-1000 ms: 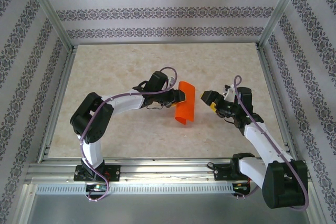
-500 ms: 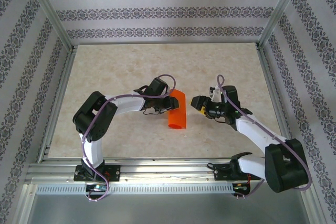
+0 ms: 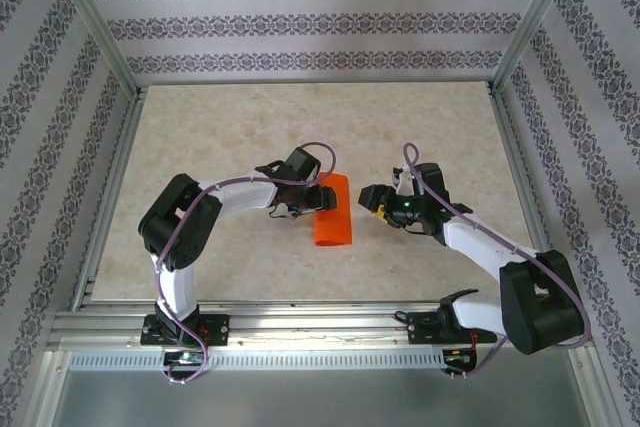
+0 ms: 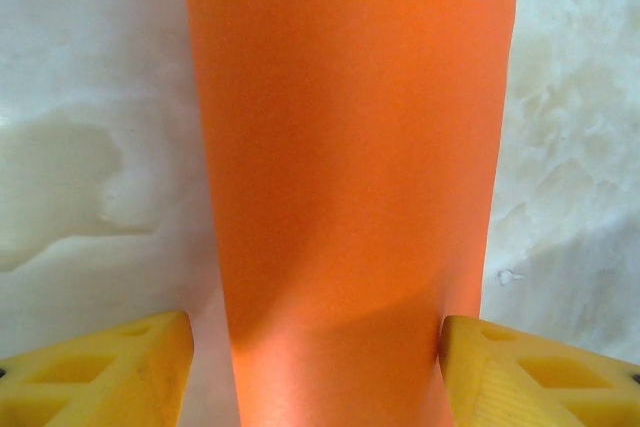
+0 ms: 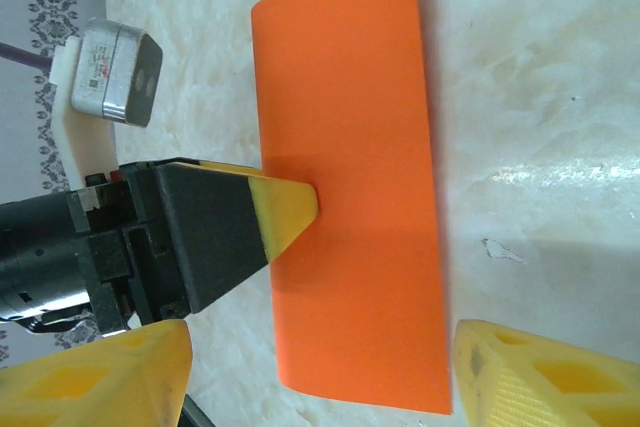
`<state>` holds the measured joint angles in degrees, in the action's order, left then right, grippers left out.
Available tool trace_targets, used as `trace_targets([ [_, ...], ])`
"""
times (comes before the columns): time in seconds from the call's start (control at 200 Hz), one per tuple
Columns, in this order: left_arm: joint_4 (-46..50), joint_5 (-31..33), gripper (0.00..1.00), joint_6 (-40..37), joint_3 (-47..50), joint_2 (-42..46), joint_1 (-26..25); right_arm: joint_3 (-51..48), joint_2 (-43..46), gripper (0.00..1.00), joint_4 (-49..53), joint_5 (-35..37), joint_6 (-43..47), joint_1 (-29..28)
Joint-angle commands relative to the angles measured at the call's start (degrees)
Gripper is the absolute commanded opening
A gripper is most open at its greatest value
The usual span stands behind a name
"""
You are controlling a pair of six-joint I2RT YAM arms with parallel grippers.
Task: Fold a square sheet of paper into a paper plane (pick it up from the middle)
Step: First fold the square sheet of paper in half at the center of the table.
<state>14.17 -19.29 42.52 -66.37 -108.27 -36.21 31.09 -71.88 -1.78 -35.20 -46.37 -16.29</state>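
Note:
The square sheet of paper (image 3: 332, 212) is bright orange and lies on the table doubled over into a long, softly bowed rectangle (image 5: 350, 187). My left gripper (image 3: 320, 197) reaches in from the left. In the left wrist view its yellow fingertips (image 4: 520, 372) stand on either side of the sheet (image 4: 340, 147): the right one touches the edge, the left one leaves a gap. One left fingertip (image 5: 285, 209) rests at the sheet's right edge. My right gripper (image 3: 375, 202) hovers open just right of the paper, its fingertips (image 5: 530, 377) wide apart.
The marble-patterned tabletop (image 3: 220, 127) is bounded by aluminium frame rails (image 3: 110, 197) and patterned walls. The left wrist's camera housing (image 5: 110, 72) sits close beside the paper.
The paper came down from a raised bow to lie on the table. My left jaws widened around it. My right gripper moved left toward the paper and narrowed a little.

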Motion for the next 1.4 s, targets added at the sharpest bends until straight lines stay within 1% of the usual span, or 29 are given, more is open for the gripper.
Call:
trace_targets([
  [0.0, 4.9, 2.8, 0.66, -2.8, -0.8, 2.1, 0.5, 2.0, -0.7, 0.68, -0.8, 0.8, -0.1, -0.8],
  [0.065, 3.7, 3.7, 0.63, -2.3, 0.5, 3.4, 0.6, 2.1, -1.2, 0.68, -1.0, 0.9, -0.2, -1.1],
  [0.14, 1.3, 3.3, 0.59, -2.6, 2.3, 4.5, 0.8, 2.2, -1.8, 0.68, -1.2, 0.9, -0.3, -1.4],
  [0.32, 4.2, 2.7, 0.57, -5.0, 1.4, 3.7, 1.4, 2.7, -3.3, 0.67, -1.9, 0.8, -0.6, -2.3],
  [0.43, 5.5, 3.5, 0.55, -5.6, 1.0, 3.3, 1.5, 3.1, -4.0, 0.68, -1.7, 1.0, -1.0, -2.9],
  [0.57, 9.5, 4.6, 0.55, -6.0, -1.2, 1.2, 1.6, 2.9, -4.2, 0.68, -1.9, 1.5, -1.1, -3.1],
  [0.789, 9.6, 4.1, 0.56, -5.7, -1.6, 0.2, 1.6, 2.7, -4.4, 0.68, -1.9, 1.6, -1.3, -3.2],
  [0.954, 9.5, 4.7, 0.58, -3.7, -1.5, -0.3, 1.6, 2.6, -4.2, 0.68, -1.7, 1.7, -1.4, -3.2],
  [1.074, 8.8, 5.9, 0.59, -0.4, -1.0, -0.6, 1.6, 2.6, -4.1, 0.69, -1.4, 2.3, -1.6, -3.2],
  [1.149, 8.7, 5.6, 0.59, 0.3, -1.2, -1.0, 1.6, 2.6, -4.0, 0.69, -1.2, 2.5, -1.5, -3.2],
  [1.394, 11.6, 8.7, 0.59, 1.1, -2.2, -1.8, 1.6, 2.7, -4.0, 0.70, -0.6, 2.6, -1.4, -3.2],
])
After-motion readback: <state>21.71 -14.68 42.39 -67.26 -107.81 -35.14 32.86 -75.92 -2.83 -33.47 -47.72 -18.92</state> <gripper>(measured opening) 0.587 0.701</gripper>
